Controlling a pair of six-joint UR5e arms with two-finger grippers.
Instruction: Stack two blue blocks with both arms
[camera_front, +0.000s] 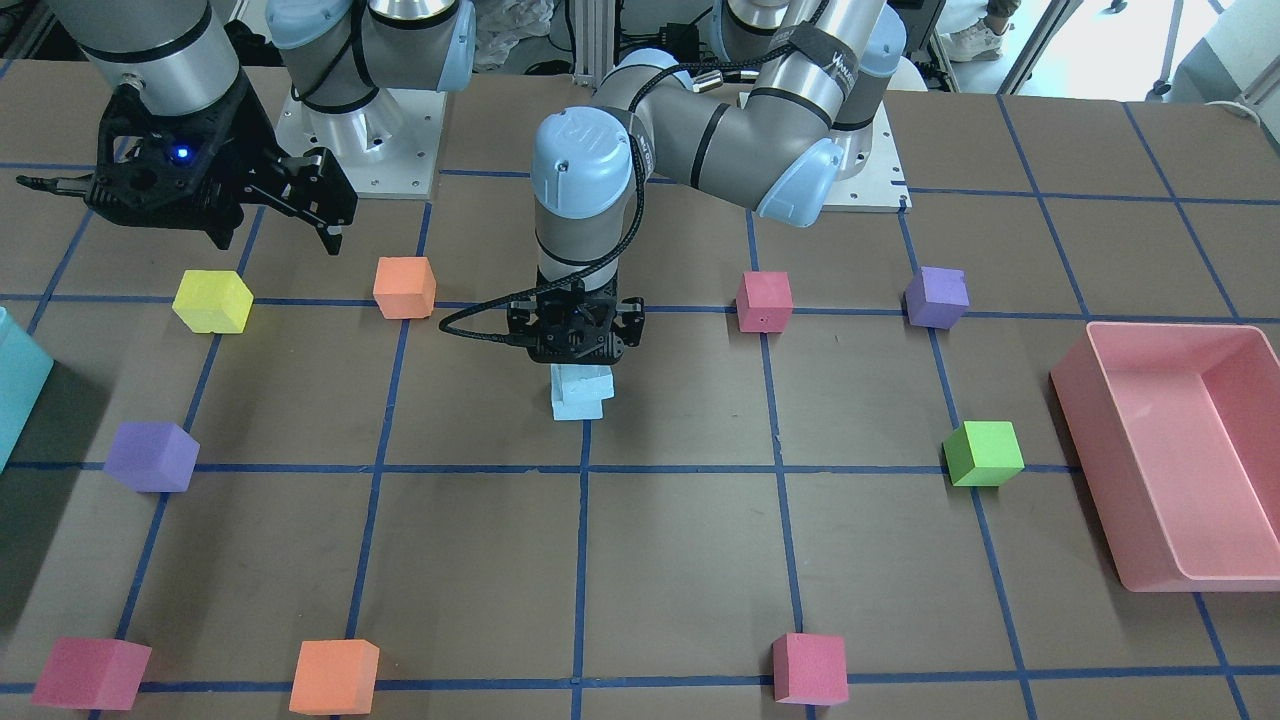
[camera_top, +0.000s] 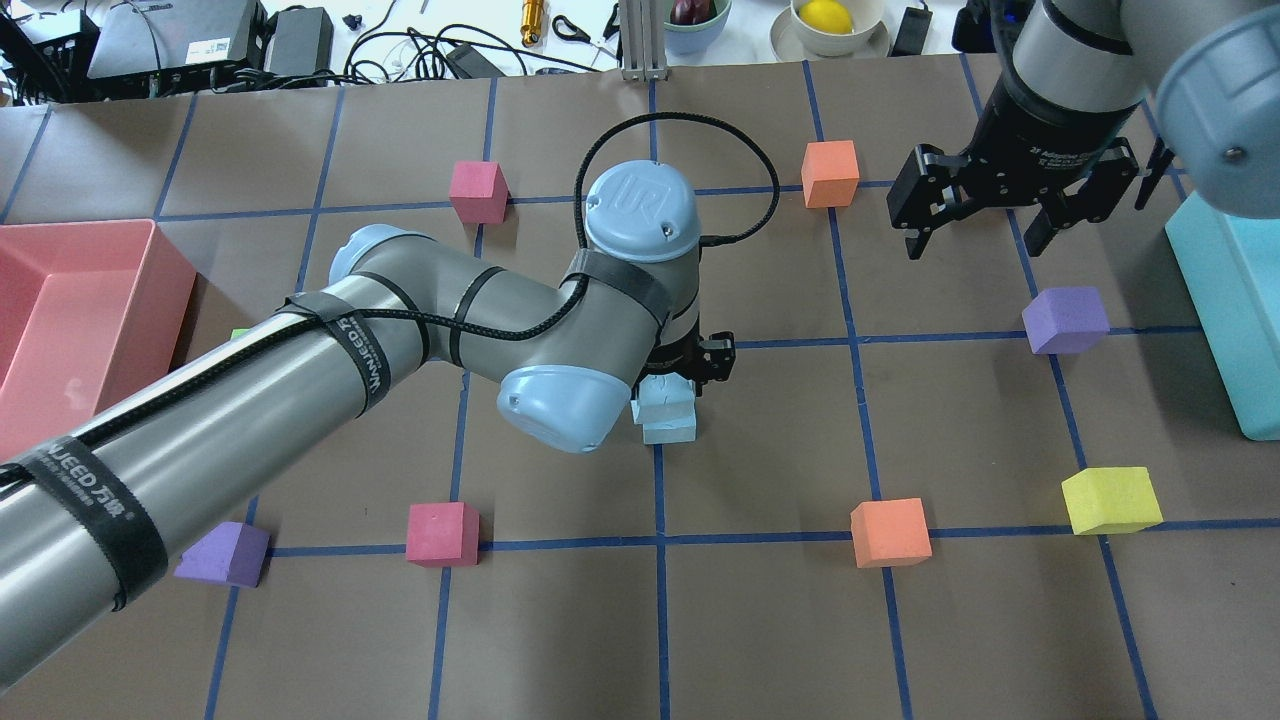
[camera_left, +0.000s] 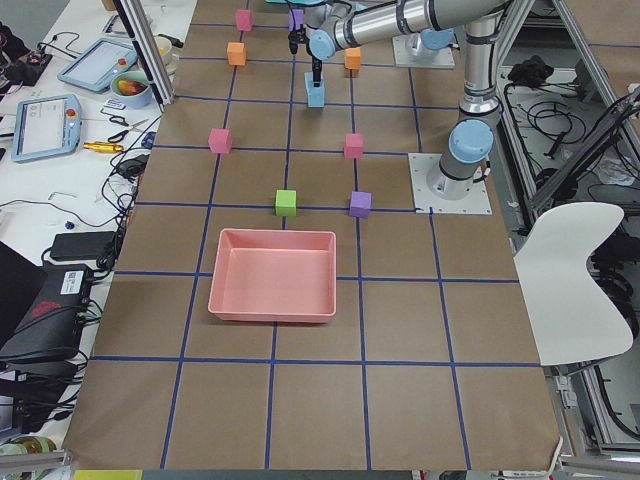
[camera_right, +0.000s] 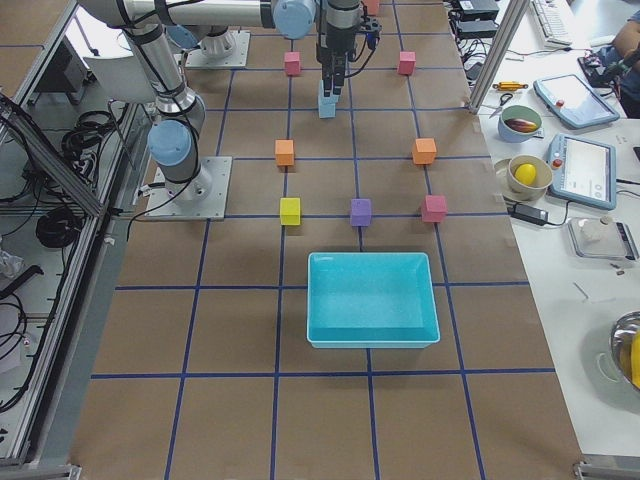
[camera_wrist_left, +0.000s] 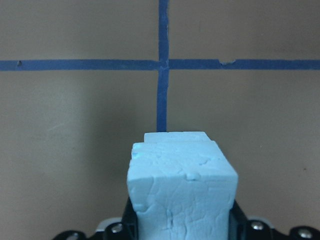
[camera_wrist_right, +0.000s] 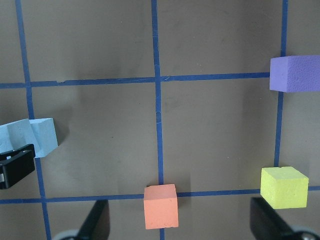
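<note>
Two pale blue blocks stand stacked at the table's centre: the upper blue block (camera_front: 585, 380) sits on the lower blue block (camera_front: 578, 407), slightly offset. My left gripper (camera_front: 582, 372) points straight down and is opening to release the upper block, which fills the left wrist view (camera_wrist_left: 182, 192); the lower block's edge (camera_wrist_left: 175, 136) shows behind it. The stack also shows in the overhead view (camera_top: 672, 428) and the right wrist view (camera_wrist_right: 35, 137). My right gripper (camera_top: 978, 240) is open and empty, held above the table away from the stack.
Coloured cubes lie around the stack: orange (camera_front: 404, 287), red (camera_front: 764, 301), purple (camera_front: 936, 297), green (camera_front: 984, 453), yellow (camera_front: 212, 301), purple (camera_front: 152, 456). A pink bin (camera_front: 1090, 470) stands on my left side, a teal bin (camera_top: 1225, 320) on my right.
</note>
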